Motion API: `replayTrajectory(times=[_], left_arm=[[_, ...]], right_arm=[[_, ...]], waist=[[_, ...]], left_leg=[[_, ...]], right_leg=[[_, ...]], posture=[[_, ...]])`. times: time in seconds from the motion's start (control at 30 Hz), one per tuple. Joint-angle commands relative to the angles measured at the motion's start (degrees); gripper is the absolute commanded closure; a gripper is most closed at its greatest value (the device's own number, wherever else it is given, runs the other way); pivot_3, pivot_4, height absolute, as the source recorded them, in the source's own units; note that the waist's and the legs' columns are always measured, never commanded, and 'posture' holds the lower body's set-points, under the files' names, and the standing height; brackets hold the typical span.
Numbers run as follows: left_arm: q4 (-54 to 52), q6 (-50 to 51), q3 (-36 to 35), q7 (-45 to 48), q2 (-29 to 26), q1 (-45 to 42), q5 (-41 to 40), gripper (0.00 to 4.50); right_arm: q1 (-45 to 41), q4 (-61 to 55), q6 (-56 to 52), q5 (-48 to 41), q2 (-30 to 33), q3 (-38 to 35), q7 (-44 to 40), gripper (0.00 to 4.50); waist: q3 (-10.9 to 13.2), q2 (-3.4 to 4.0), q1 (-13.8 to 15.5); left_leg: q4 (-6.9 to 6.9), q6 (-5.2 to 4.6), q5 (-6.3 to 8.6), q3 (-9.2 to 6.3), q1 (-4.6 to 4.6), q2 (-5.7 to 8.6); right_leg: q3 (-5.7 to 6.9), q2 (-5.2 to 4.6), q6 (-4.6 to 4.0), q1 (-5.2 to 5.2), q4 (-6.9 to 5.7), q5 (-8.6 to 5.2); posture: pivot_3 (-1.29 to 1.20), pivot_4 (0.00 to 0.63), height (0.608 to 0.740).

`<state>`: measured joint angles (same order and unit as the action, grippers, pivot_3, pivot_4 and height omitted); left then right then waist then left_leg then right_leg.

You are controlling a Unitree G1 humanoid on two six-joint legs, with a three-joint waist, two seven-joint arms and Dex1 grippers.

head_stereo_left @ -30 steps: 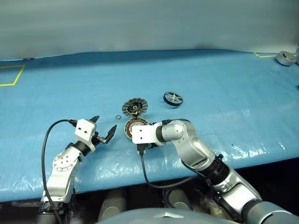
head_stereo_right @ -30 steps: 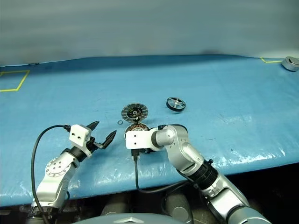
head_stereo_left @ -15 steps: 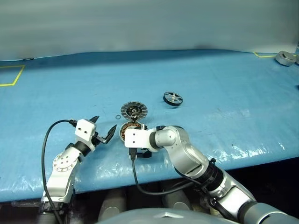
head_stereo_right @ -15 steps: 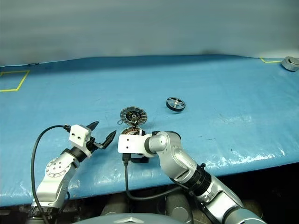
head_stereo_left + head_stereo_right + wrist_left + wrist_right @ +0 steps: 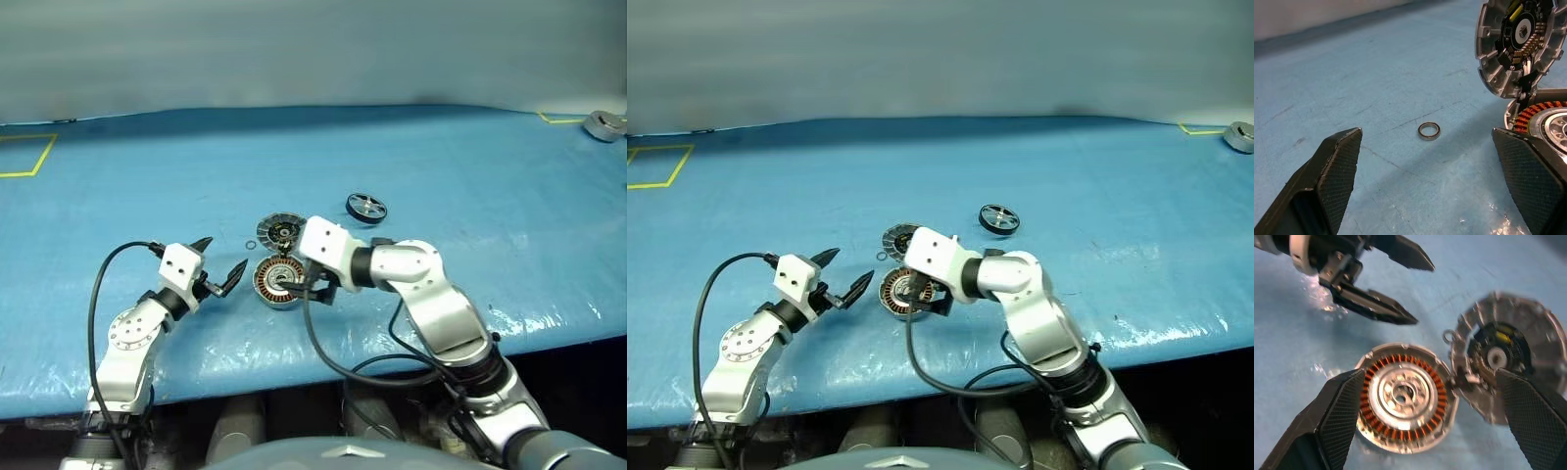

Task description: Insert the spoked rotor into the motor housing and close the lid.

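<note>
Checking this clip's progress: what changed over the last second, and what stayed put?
The right gripper, which lay low over the motor housing, has lifted and turned above it, so the housing's copper windings show; its fingers stand open and empty. The lid stays open behind the housing, the spoked rotor lies untouched farther back, the small ring has not moved, and the left gripper waits open.

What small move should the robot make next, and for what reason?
Probably the left gripper should travel to the small ring and grasp it. The motor housing lies open with its windings bare, the lid lies open beside it, and the ring sits apart on the blue table. Both grippers are open and hold nothing.
</note>
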<state>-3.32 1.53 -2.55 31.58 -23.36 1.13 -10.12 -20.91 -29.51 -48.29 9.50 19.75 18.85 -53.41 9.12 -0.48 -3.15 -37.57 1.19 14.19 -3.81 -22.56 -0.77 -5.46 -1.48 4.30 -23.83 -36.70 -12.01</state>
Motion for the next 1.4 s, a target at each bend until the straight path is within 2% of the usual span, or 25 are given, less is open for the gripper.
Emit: replayTrajectory(times=[0.03,0.17,0.33,0.53,0.8,0.93,1.13,1.23,1.4], left_arm=[[2.79,-2.29,-0.31,1.10,-0.28,-2.56,-0.18,0.00],[8.00,-3.35,-0.01,2.41,-0.14,-6.78,0.08,0.00],[17.87,-6.25,0.12,1.60,0.39,-13.18,1.75,0.00],[27.70,-6.94,3.25,4.22,1.25,-19.27,3.61,0.00],[32.91,-3.52,6.29,7.48,1.96,-21.82,5.07,0.00],[32.78,-1.21,7.73,9.20,1.47,-20.87,6.08,0.85],[30.54,0.78,7.02,8.21,0.49,-17.78,6.14,2.88],[29.33,1.54,6.50,7.70,-0.14,-16.06,5.99,3.81],[27.96,0.57,4.10,1.38,-0.97,-13.51,7.24,3.83]], right_arm=[[4.46,0.83,8.09,-2.83,2.45,-6.68,3.41,0.03],[11.10,5.46,14.35,-5.34,7.45,-12.71,5.08,0.03],[14.72,9.69,12.54,-11.72,7.73,-18.53,6.35,0.03],[15.75,10.24,14.58,-12.91,7.42,-17.31,9.80,0.03],[15.75,8.66,15.49,-14.61,7.89,-15.95,11.62,0.03],[15.60,8.65,15.48,-15.01,8.61,-16.13,12.35,0.00],[14.96,8.95,15.40,-15.49,9.40,-15.99,13.03,0.00],[14.53,9.25,15.41,-15.59,9.63,-15.72,13.17,0.00],[13.68,10.31,15.63,-15.57,9.54,-15.33,13.60,0.00]], waist=[[0.01,-0.01,-0.04],[0.04,-0.05,-0.14],[0.09,-0.13,-0.42],[0.10,-0.15,-0.32],[0.10,-0.16,-0.22],[0.09,-0.16,-0.23],[0.07,-0.13,-0.46],[0.07,-0.13,-0.69],[0.02,-0.08,-0.86]], left_leg=[[0.01,0.00,0.00,0.02,-0.01,0.00],[0.07,0.00,0.00,0.03,0.00,0.01],[0.05,-0.01,-0.01,0.05,0.05,-0.01],[0.04,-0.01,-0.01,0.05,0.02,0.01],[0.05,-0.01,0.00,0.01,0.00,0.04],[0.00,-0.01,-0.01,0.02,0.05,0.04],[-0.02,-0.02,-0.01,0.06,0.23,0.02],[0.04,-0.02,-0.01,0.18,0.50,-0.02],[0.08,-0.02,-0.01,0.28,0.67,-0.08]], right_leg=[[-0.01,0.00,0.00,-0.02,0.00,0.00],[-0.02,0.01,0.02,-0.02,-0.01,-0.03],[-0.05,0.05,0.05,0.00,-0.04,-0.01],[-0.08,0.05,0.31,0.00,-0.02,0.13],[-0.10,0.04,0.41,0.03,0.02,0.17],[-0.11,0.04,0.43,0.10,0.02,0.18],[-0.13,0.04,0.39,0.20,-0.04,0.16],[-0.19,0.05,0.11,0.38,-0.10,-0.02],[-0.24,0.08,0.08,0.45,-0.14,-0.04]], posture=[[0.00,0.150,0.740],[0.00,0.150,0.740],[0.00,0.150,0.740],[0.00,0.150,0.740],[0.00,0.150,0.740],[0.00,0.150,0.740],[0.00,0.150,0.740],[0.00,0.150,0.740],[0.00,0.150,0.740]])
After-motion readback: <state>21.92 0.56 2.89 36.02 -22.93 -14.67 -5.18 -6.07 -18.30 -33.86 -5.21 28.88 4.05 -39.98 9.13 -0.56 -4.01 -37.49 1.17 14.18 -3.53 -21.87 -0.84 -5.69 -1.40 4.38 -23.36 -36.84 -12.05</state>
